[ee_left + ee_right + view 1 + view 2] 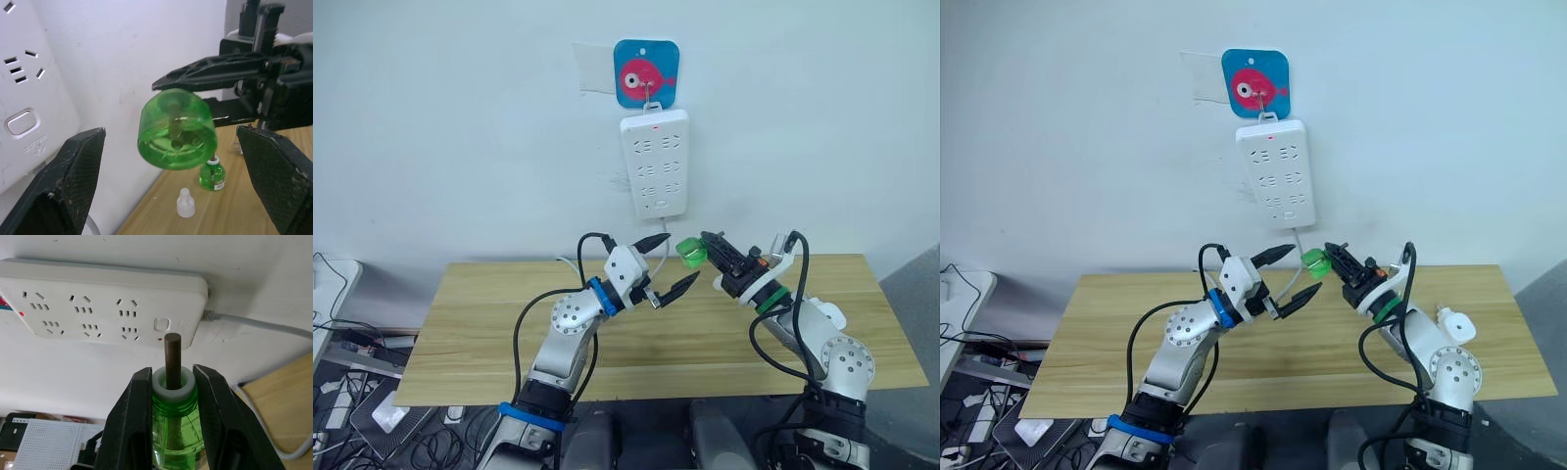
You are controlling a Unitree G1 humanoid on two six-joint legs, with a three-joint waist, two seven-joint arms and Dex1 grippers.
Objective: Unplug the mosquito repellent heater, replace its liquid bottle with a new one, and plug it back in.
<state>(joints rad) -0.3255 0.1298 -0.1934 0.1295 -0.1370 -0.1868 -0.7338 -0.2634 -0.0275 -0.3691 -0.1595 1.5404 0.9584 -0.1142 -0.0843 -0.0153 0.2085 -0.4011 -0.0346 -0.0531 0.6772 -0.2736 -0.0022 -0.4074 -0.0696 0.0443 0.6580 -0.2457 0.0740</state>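
My right claw (168, 396) is clamped on the green liquid bottle (171, 431), wick bared; left claw (664, 264) gapes just beside it; I judge mid-swap; next comes handing it to the left claw.

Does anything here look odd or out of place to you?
The green bottle held in the right end effector has no cap; its dark wick is bare. A small white cap lies loose on the table.
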